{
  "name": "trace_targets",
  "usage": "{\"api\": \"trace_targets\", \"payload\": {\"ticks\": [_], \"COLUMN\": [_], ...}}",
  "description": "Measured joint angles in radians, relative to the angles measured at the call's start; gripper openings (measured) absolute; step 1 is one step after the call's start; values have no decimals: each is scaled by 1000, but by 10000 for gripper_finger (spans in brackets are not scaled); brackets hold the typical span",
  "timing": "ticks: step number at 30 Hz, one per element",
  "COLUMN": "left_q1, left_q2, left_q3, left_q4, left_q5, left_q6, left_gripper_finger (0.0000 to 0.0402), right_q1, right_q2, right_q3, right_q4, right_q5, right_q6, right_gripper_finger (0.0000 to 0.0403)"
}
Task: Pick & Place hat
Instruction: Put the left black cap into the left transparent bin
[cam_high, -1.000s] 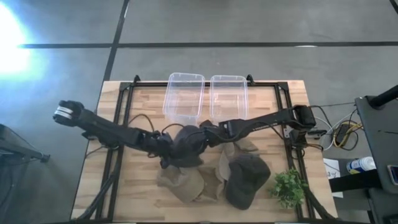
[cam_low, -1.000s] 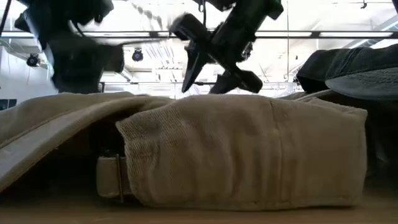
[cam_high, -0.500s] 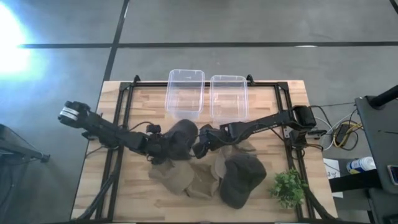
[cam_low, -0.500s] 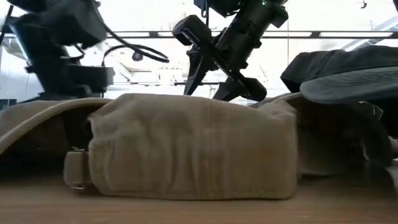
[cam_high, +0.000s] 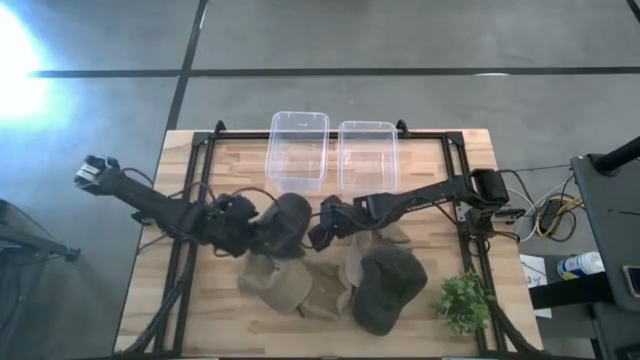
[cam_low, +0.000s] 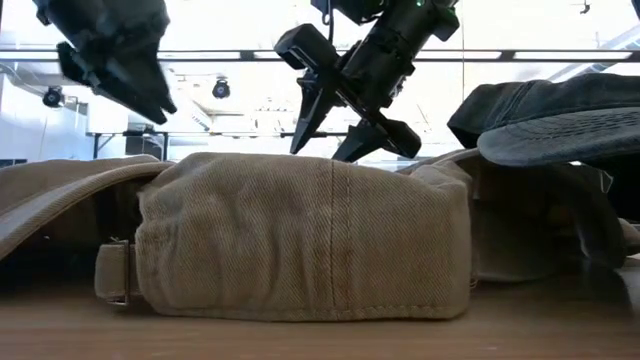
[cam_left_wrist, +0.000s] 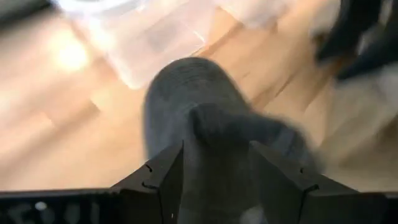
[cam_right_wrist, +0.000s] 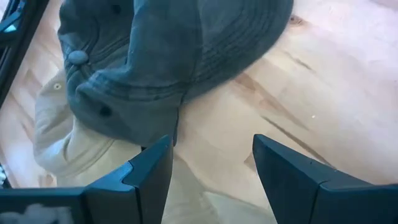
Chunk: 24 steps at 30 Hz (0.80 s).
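Dark hat (cam_high: 285, 225) on the table, not yet placed!
Left gripper (cam_high: 262, 235) jaws part open above it just short of the left tub (cam_high: 297, 150); right gripper (cam_high: 322, 237) jaws released alongside.

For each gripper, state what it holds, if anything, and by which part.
The left gripper holds nothing. The right gripper holds nothing.

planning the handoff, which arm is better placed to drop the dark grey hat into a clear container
Left. The left gripper is part open above the dark grey hat, just in front of the left clear container. The right gripper is open, holding nothing.
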Motion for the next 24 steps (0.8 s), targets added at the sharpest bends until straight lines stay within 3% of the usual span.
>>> {"api": "trace_targets", "payload": {"ticks": [4, 10, 14, 17, 20, 24], "left_q1": [2, 4, 4, 3, -18, -62], "left_q2": [5, 144, 281, 369, 424, 439], "left_q3": [-97, -243, -269, -270, -266, -266], "left_q4": [246, 726, 740, 729, 731, 703], "left_q5": [-19, 24, 112, 268, 404, 462], "left_q6": [-195, -209, -202, -135, 17, 293], "left_gripper_finger": [172, 172, 172, 172, 172, 172], "right_q1": [-1, -4, -6, -12, -18, -22], "right_q2": [0, 0, 0, 0, 0, 0], "right_q3": [0, 0, 0, 0, 0, 0], "right_q4": [3, 5, 5, 6, 7, 13], "right_q5": [0, 0, -1, -2, -2, -2], "right_q6": [-9, -32, -38, -38, -38, -38], "right_gripper_finger": [217, 217, 217, 217, 217, 217]}}
